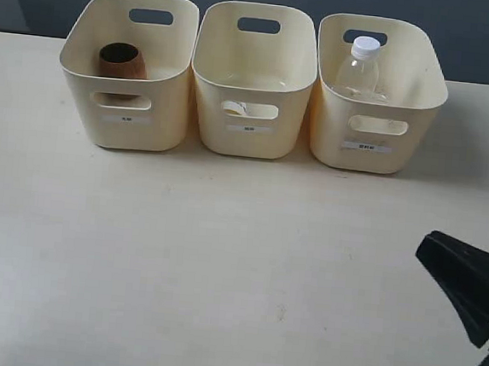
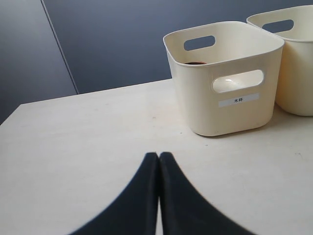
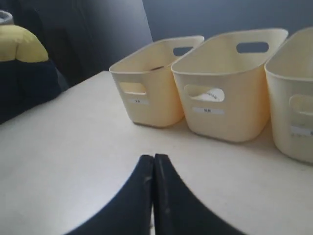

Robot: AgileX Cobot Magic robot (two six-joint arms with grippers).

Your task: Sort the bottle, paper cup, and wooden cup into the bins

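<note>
Well apart from both closed, empty claws, the wooden cup (image 1: pixel 122 61) sits inside the left bin (image 1: pixel 121 129).

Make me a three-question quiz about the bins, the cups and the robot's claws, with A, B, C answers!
1. Where is the squat dark brown wooden cup?
A. In the left cream-yellow plastic bin
B. In the middle bin
C. On the table

2. How many cream-yellow bins stand in the row?
A. Two
B. Three
C. Four

3. How is the black left gripper?
A. Wide open
B. Holding a cup
C. Shut, holding nothing

Answers:
1 A: in the exterior view the brown cup sits inside the left bin, while the small clear plastic bottle with a white cap stands in the right bin.
2 B: left, middle and right bins are side by side.
3 C: in the left wrist view its fingers meet with nothing between them.
</note>
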